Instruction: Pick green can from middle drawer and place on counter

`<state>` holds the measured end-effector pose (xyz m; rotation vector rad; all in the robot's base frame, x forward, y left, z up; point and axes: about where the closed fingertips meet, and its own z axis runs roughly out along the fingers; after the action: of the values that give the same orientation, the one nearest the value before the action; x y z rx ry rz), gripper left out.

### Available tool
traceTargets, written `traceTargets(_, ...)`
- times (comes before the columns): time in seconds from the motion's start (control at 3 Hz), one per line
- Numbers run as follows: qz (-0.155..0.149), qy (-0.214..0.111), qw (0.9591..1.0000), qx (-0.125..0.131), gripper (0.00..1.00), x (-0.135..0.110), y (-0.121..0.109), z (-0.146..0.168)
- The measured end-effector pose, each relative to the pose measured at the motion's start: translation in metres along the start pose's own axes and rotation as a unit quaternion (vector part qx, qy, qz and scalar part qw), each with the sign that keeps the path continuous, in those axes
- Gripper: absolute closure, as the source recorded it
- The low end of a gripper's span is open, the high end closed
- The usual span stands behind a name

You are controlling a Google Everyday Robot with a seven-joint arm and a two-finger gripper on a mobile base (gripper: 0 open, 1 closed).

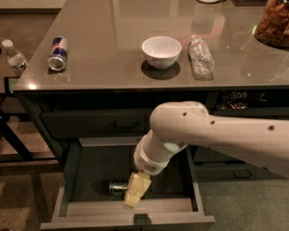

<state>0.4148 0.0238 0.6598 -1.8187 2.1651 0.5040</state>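
The green can lies on its side on the floor of the open middle drawer, left of centre. Only its left part shows; the rest is hidden behind my gripper. My gripper, cream-coloured, reaches down into the drawer from the big white arm and sits right against the can's right end. The counter stretches above the drawers, glossy and grey-brown.
On the counter are a blue-and-silver can at the left, a white bowl in the middle, a clear plastic bottle lying beside it and a snack jar at the far right. A small bottle stands on a stand to the left.
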Motion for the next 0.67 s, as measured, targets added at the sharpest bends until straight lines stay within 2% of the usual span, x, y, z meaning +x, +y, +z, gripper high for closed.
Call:
traceTargets(0.33,0.016,-0.009,0.9998,-0.013,0.00,-0.0035,-0.0087,0.0482)
traceTargets(0.67,0.018,-0.013,0.9997,-0.014,0.00,-0.0047,-0.0098,0.0530)
